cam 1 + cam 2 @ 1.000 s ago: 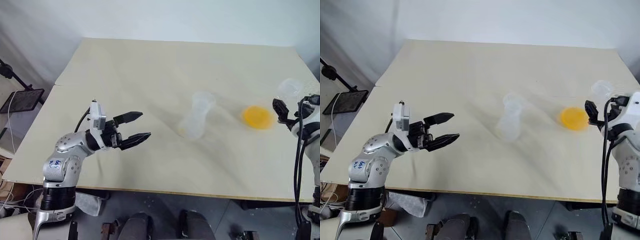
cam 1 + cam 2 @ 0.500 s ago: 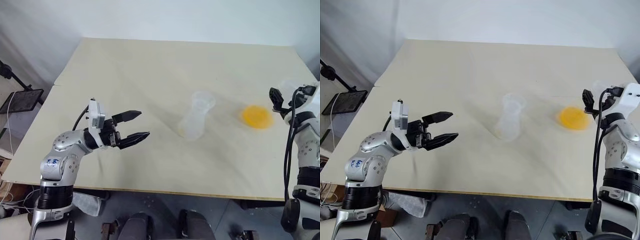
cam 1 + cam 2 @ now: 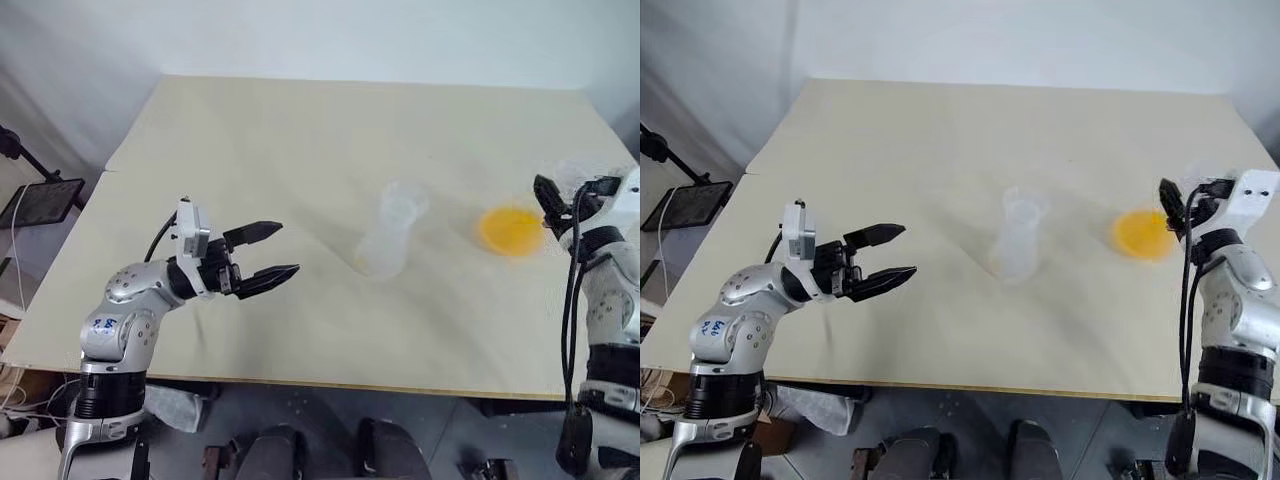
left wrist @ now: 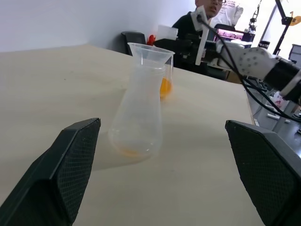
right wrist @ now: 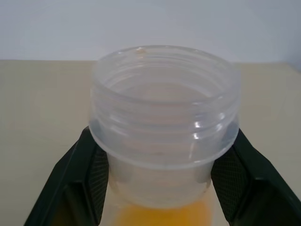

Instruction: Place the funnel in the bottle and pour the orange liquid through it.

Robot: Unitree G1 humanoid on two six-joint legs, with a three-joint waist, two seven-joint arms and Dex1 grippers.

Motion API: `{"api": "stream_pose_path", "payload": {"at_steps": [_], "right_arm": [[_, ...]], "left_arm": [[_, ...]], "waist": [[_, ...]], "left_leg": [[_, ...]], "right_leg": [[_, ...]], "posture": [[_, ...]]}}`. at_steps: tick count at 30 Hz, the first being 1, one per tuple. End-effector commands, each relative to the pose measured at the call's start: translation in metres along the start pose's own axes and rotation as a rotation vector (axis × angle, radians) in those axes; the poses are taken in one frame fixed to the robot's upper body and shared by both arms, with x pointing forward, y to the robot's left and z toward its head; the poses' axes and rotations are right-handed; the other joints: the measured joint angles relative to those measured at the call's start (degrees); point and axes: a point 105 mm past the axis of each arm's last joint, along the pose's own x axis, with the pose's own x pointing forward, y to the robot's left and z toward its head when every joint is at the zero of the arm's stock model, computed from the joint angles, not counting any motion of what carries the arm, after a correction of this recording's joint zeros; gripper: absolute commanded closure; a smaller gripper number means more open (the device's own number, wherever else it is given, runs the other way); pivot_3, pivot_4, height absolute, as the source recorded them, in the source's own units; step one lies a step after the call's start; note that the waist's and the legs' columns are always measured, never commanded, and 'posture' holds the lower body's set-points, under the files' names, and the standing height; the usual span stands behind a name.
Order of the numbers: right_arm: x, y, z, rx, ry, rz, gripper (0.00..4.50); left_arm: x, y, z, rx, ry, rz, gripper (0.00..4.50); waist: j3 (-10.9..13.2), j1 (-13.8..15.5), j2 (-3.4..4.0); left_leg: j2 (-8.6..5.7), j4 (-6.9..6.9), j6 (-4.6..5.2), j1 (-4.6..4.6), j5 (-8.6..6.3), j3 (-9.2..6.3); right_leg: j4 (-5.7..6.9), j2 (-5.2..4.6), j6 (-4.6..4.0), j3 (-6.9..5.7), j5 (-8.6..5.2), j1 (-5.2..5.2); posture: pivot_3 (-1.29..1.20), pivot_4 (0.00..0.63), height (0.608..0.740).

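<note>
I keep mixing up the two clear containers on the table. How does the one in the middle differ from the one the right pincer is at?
The bottle is cone-shaped with a narrow neck and a funnel in its mouth; the flask has a wide threaded neck. The bottle shows just an orange trace at its base, while the flask holds the orange liquid. The bottle stands free; the flask sits gripped in the right pincer. Both are clear plastic.

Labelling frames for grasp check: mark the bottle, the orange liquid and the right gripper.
bottle [image 4: 138,113], left wrist view, on its cone-shaped body.
orange liquid [image 3: 510,230], left eye view, middle of the orange patch.
right gripper [image 5: 160,188], right wrist view, midway between fingertips, on the flask neck.
</note>
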Motion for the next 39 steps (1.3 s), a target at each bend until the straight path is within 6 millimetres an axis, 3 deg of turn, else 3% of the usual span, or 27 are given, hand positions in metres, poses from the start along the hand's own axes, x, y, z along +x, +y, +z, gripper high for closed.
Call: {"api": "stream_pose_path", "payload": {"at_steps": [1, 5, 8, 12, 20, 39], "right_arm": [[-0.003, 0.043, 0.035, -0.139, -0.076, 0.152, 1.98], [-0.008, 0.088, 0.045, -0.437, -0.096, 0.278, 1.98], [-0.009, 0.106, 0.043, -0.619, -0.095, 0.317, 1.98], [-0.008, 0.108, 0.037, -0.765, -0.088, 0.284, 1.98], [0.001, 0.12, 0.046, -1.062, -0.205, 0.205, 1.98], [0.006, 0.13, 0.041, -1.399, -0.302, 0.197, 1.98]], "left_arm": [[-0.001, -0.002, 0.002, 0.021, -0.006, -0.008, 0.0], [-0.001, -0.003, -0.001, 0.012, 0.005, -0.022, 0.0], [0.0, -0.002, -0.001, 0.012, 0.006, -0.03, 0.0], [0.002, -0.001, -0.001, 0.014, 0.006, -0.035, 0.0], [0.008, -0.004, -0.003, 0.012, -0.003, -0.048, 0.0], [0.01, 0.0, -0.003, 0.019, -0.018, -0.025, 0.0]], "waist": [[0.0, -0.2, 0.0], [0.0, -0.4, 0.0], [0.0, -0.2, -0.01], [0.0, 0.2, -0.02], [0.0, 0.1, -0.02], [0.0, 0.1, -0.02]], "left_leg": [[0.01, -0.01, 0.0, 0.01, 0.0, -0.01], [0.02, 0.0, -0.03, 0.02, -0.01, -0.03], [-0.01, 0.01, -0.03, 0.01, -0.01, -0.02], [-0.03, 0.01, -0.03, 0.01, -0.01, -0.02], [-0.03, 0.01, -0.04, 0.01, 0.0, 0.01], [-0.02, -0.01, -0.05, 0.01, 0.01, 0.01]], "right_leg": [[0.0, 0.01, 0.0, 0.0, 0.0, 0.0], [0.01, 0.02, 0.0, 0.01, 0.0, 0.0], [0.0, 0.0, 0.0, -0.01, 0.0, 0.01], [-0.04, 0.01, 0.0, -0.03, 0.0, 0.01], [-0.05, 0.03, 0.0, -0.1, 0.0, 0.0], [-0.08, 0.04, 0.0, -0.15, 0.0, 0.01]], "posture": [[0.0, 0.15, 0.74], [0.0, 0.15, 0.74], [0.0, 0.15, 0.74], [0.0, 0.15, 0.74], [0.0, 0.15, 0.74], [0.0, 0.15, 0.74]]}}
